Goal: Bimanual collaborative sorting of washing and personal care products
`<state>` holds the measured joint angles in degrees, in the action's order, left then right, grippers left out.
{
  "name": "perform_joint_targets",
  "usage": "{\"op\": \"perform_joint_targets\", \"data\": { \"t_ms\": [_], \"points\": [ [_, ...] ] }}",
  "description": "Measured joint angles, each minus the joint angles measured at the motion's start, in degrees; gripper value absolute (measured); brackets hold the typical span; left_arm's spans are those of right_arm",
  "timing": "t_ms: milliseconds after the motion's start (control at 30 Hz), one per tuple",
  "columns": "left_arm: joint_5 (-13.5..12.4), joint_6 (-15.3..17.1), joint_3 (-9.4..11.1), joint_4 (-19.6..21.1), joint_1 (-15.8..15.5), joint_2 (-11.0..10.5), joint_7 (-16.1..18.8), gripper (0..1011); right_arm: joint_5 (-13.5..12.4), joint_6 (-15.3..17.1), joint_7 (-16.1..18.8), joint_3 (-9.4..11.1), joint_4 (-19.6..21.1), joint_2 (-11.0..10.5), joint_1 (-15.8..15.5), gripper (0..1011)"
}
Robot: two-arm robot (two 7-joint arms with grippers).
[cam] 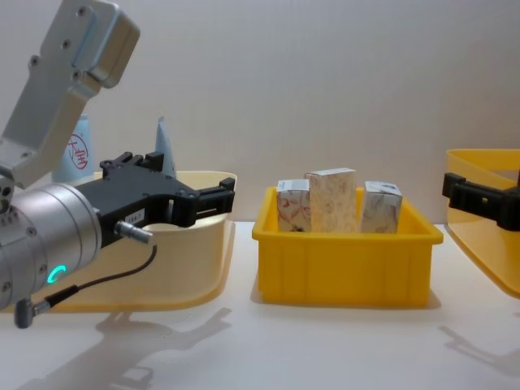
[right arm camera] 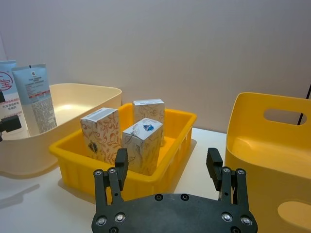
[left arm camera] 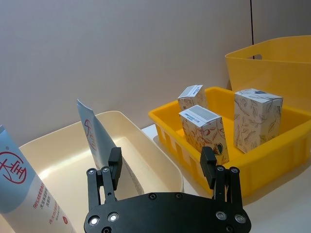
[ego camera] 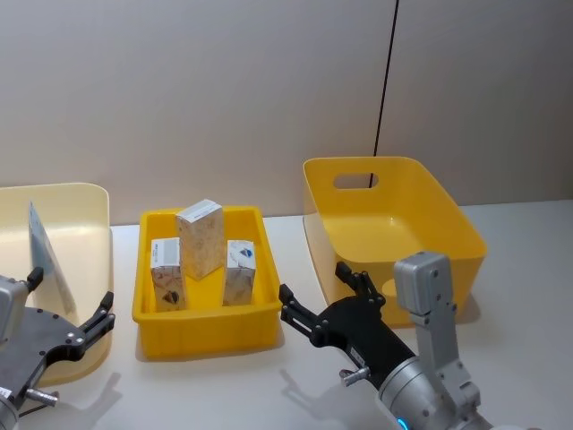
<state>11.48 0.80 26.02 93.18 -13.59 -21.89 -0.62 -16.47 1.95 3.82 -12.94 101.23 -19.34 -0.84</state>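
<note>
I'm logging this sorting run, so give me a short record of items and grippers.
Cartons: three marbled cartons upright in the yellow tray
Tubes: pale-blue tube and second tube standing in the cream tub
Left gripper: open, at the cream tub's front edge
Right gripper: open, before the gap between tray and handled yellow tub

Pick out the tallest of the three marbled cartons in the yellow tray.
The middle carton: its top rises above the left carton and the right carton, and it stands farther back in the yellow tray.
</note>
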Motion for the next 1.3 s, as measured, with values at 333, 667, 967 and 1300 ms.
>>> {"op": "perform_joint_targets", "data": {
  "t_ms": [333, 667, 967, 1300],
  "points": [
    [0.0, 0.0, 0.0, 0.0, 0.01, 0.0, 0.0, 1003, 0.0, 0.0, 0.0, 0.0, 0.0, 0.0, 0.0, 1001],
    [1.14, 1.71, -1.48, -0.01, 0.05, 0.02, -0.05, 1003, 0.0, 0.0, 0.0, 0.0, 0.0, 0.0, 0.0, 1001],
    [3.44, 4.73, -3.79, -0.86, -0.76, 0.39, -0.17, 1003, 0.0, 0.0, 0.0, 0.0, 0.0, 0.0, 0.0, 1001],
    [6.59, 8.01, -5.87, -2.7, -2.64, 1.82, -1.63, 1003, 0.0, 0.0, 0.0, 0.0, 0.0, 0.0, 0.0, 1001]
  ]
}}
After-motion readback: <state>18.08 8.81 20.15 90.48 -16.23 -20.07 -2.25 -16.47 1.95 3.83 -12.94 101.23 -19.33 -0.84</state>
